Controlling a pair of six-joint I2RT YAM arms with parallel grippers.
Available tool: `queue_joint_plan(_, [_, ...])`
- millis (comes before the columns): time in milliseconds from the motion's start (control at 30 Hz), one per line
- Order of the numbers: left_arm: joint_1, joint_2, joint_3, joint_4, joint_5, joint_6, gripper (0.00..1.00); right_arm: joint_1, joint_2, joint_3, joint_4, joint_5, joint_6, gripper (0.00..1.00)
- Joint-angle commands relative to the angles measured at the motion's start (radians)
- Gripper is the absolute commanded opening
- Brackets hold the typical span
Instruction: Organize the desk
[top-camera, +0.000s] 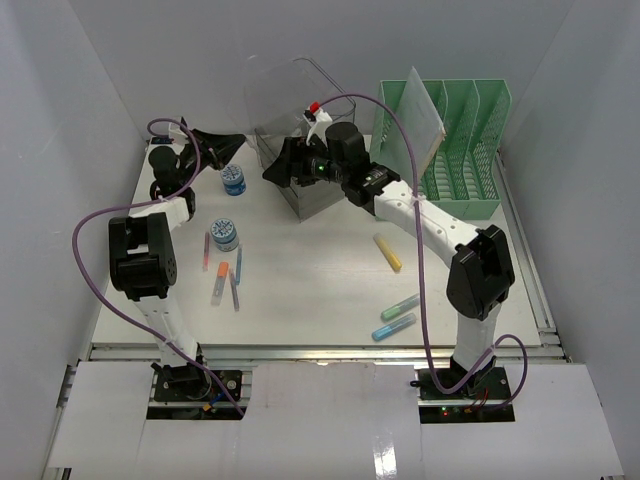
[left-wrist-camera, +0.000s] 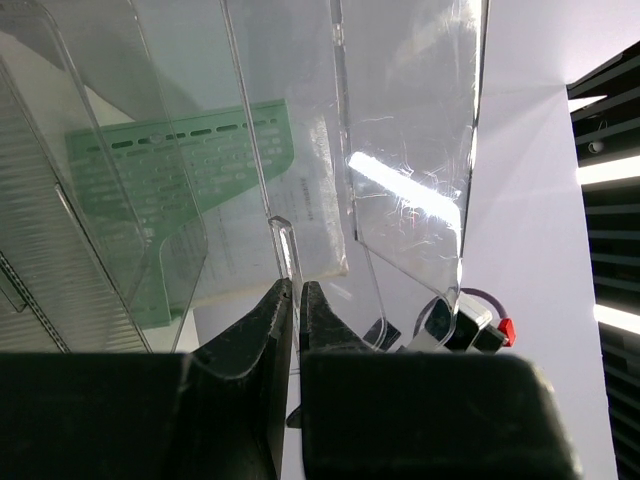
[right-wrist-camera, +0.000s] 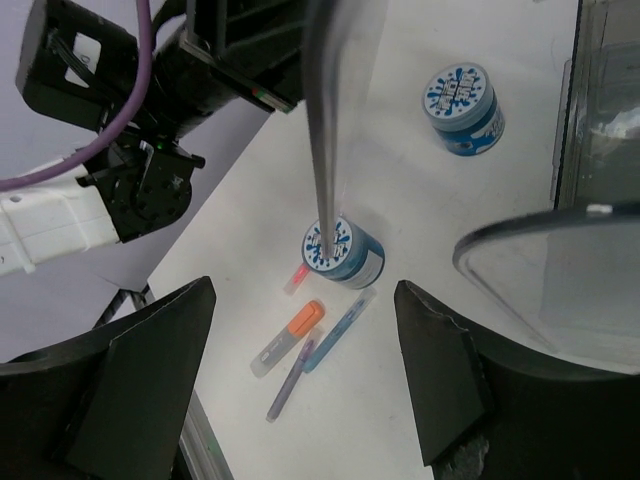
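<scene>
The white desk (top-camera: 320, 285) holds a clear plastic box (top-camera: 312, 188) at the back, its clear lid (top-camera: 285, 92) raised. My left gripper (top-camera: 232, 146) is at the back left. In the left wrist view it (left-wrist-camera: 297, 287) is shut on a thin clear tab of the lid (left-wrist-camera: 284, 240). My right gripper (top-camera: 282, 166) hovers over the box's left end. In the right wrist view it (right-wrist-camera: 300, 350) is wide open and empty, high above a blue jar (right-wrist-camera: 343, 252) and an orange highlighter (right-wrist-camera: 287, 338).
Two blue jars (top-camera: 233, 179) (top-camera: 224, 233) and several pens (top-camera: 222, 280) lie at the left. A yellow highlighter (top-camera: 387, 252), a green one (top-camera: 402, 306) and a blue one (top-camera: 394, 327) lie at the right. A green file rack (top-camera: 465, 150) holding paper stands back right.
</scene>
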Motion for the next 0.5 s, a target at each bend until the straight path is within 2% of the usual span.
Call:
queue_joint_plan(0, [0.001, -0.092, -0.006, 0.066, 0.006, -0.003, 0.0, 0.006, 0.025, 0.092, 0.089, 0.04, 0.014, 0.77])
queue_joint_plan(167, [0.001, -0.091, -0.006, 0.064, 0.004, -0.003, 0.0, 0.011, 0.038, 0.134, 0.087, 0.068, 0.016, 0.69])
queue_joint_plan(300, [0.001, -0.089, -0.007, 0.067, -0.007, -0.011, 0.0, 0.019, 0.051, 0.148, 0.095, 0.058, 0.028, 0.51])
queue_joint_plan(467, [0.0, -0.094, -0.006, 0.062, -0.008, -0.014, 0.0, 0.02, 0.06, 0.158, 0.12, 0.031, 0.039, 0.36])
